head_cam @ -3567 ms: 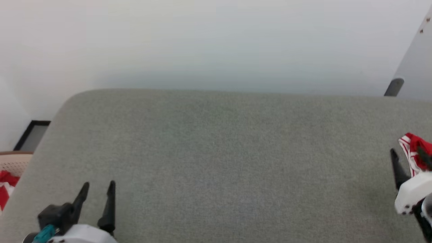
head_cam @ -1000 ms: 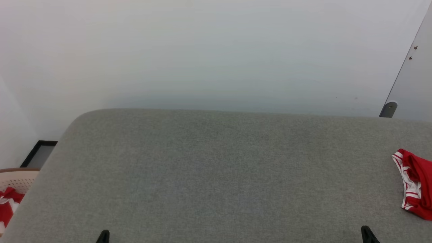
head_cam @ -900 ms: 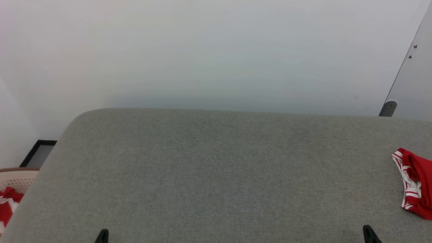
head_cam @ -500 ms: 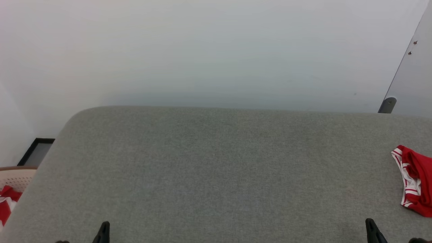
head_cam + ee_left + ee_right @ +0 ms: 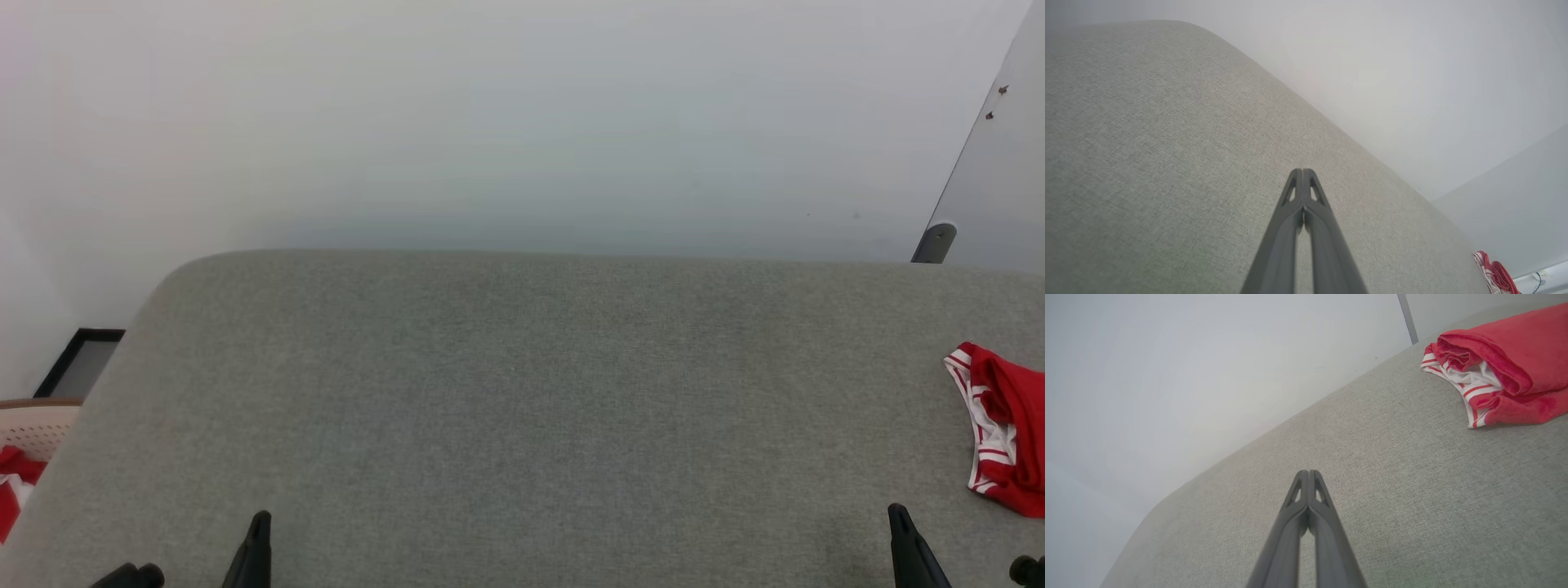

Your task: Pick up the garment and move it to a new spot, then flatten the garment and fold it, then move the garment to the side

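A: While looking along the right tool (image 5: 1309,472), can place the garment (image 5: 1506,359) at two o'clock, bunched on the grey fabric surface (image 5: 1412,477), well apart from the fingertips.

B: Agreed. Pressed together, those fingers, clamped on nothing. Same for the left tool (image 5: 1303,171): together, empty, pointing across bare fabric.

A: From the left wrist, finds the garment far off at four o'clock, small, near the surface's far end.

B: From the head, sits at three o'clock, cut by the frame edge, at two o'clock from the right tool's tip. Tips low down: right at five o'clock, left at seven.

A: Clearer from the right wrist: red folds rolled over white cloth with thin red stripes. Too small to tell from the left wrist.

B: Added from the head: at eight o'clock, off the surface's left end, a beige perforated basket (image 5: 37,420) holding red-and-white cloth (image 5: 10,482). Just above, a black frame (image 5: 82,359) against the pale wall (image 5: 522,122).
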